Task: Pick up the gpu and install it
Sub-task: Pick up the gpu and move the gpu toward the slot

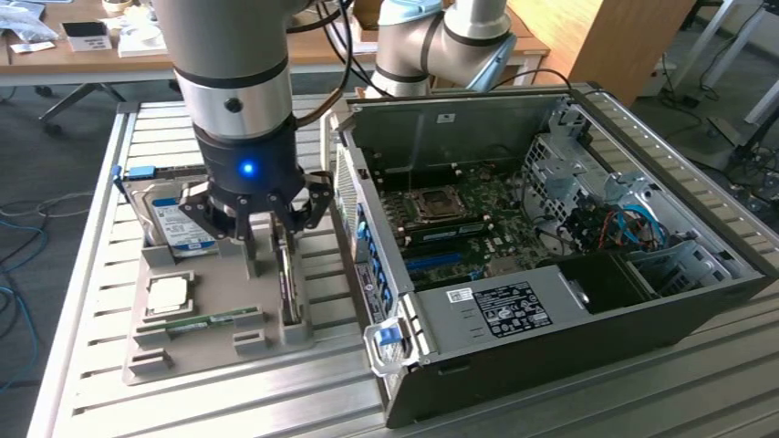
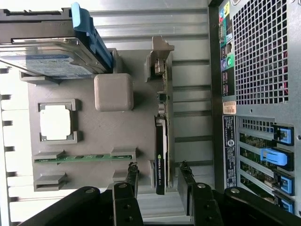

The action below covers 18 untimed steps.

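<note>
The gpu point(image 2: 162, 141) is a thin black card with a metal bracket. It stands on edge in a slot of the grey holder tray point(image 2: 117, 136), on the side nearest the computer case. In the exterior view the gpu point(image 1: 290, 290) shows as a dark upright strip on the tray point(image 1: 207, 301). My gripper point(image 2: 159, 176) hangs just above one end of the card and is open, one finger on each side with a gap to the card on both. From outside, the gripper point(image 1: 277, 239) is low over the tray, touching nothing.
The tray also holds a hard drive point(image 1: 177, 224) with a blue-white label, a square processor point(image 1: 167, 294) and a green memory stick point(image 1: 207, 321). The open computer case point(image 1: 681, 301) lies at the exterior view's right, motherboard point(image 1: 451, 210) exposed. All rests on a slatted metal table point(image 1: 98, 274).
</note>
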Each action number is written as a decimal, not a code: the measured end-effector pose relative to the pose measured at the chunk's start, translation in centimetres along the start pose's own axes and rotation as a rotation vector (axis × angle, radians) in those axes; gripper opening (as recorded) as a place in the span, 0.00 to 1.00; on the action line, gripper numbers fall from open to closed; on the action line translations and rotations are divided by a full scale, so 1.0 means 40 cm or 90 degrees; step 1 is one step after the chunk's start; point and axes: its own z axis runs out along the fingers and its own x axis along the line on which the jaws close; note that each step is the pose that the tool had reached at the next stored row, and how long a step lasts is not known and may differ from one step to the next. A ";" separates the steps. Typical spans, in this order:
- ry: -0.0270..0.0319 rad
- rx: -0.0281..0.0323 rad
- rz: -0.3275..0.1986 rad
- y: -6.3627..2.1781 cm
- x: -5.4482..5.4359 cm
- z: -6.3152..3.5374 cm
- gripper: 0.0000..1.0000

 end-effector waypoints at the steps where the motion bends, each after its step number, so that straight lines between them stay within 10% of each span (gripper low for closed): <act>1: 0.0000 0.0000 0.000 0.000 0.000 0.002 0.47; 18: 0.0001 -0.0004 0.000 0.001 -0.004 0.021 0.47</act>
